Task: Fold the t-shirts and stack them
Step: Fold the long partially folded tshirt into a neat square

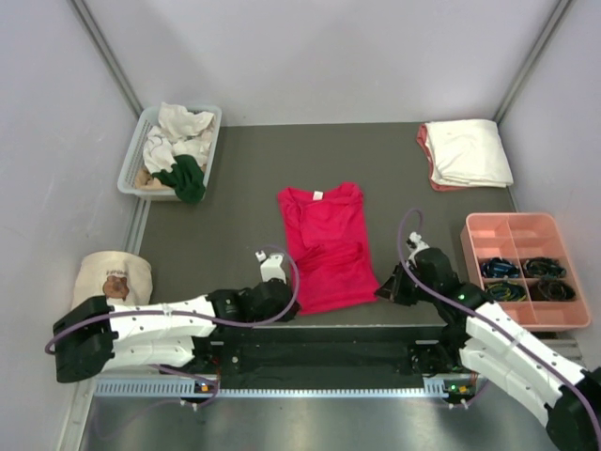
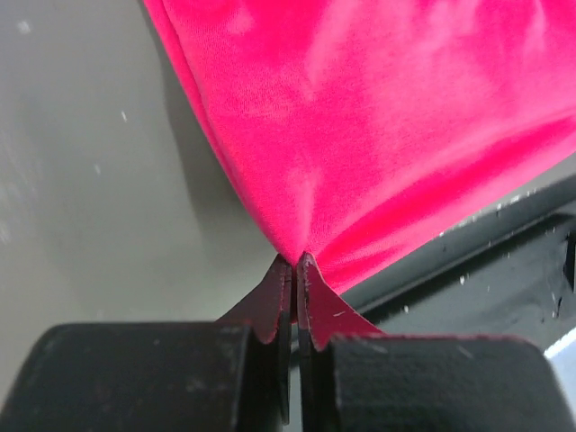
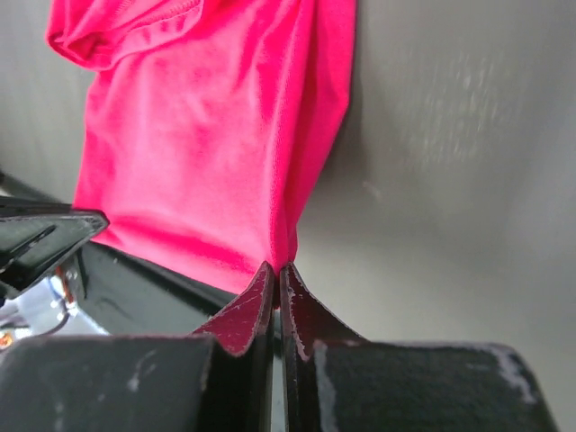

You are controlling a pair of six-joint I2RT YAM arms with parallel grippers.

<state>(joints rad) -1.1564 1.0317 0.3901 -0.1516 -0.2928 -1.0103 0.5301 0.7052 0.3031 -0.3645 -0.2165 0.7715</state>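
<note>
Lying flat on the dark surface (image 1: 235,188), the crimson t-shirt (image 1: 326,246) sits near the middle front, its white neck label pointing away from the arms and its hem at the near edge, beside the black rail (image 1: 319,352). The left tool (image 1: 287,304) is clamped on the hem's left corner. In the left wrist view its fingers (image 2: 270,301) meet, with red cloth gathered to a point between them. The right tool (image 1: 385,291) pinches the hem's right corner the same way, fingers (image 3: 310,315) pressed together on a fold of fabric. At the far right a folded cream-white t-shirt (image 1: 470,150) rests on a salmon-pink one (image 1: 424,141). At the far left a white basket (image 1: 131,160) holds jumbled shirts: pale ones, a dark green one (image 1: 186,178) draped over the rim, and what looks like a scrap of tan. A pink divided tray (image 1: 526,225) stands to the right, and a round beige bag (image 1: 111,277) to the left.
</note>
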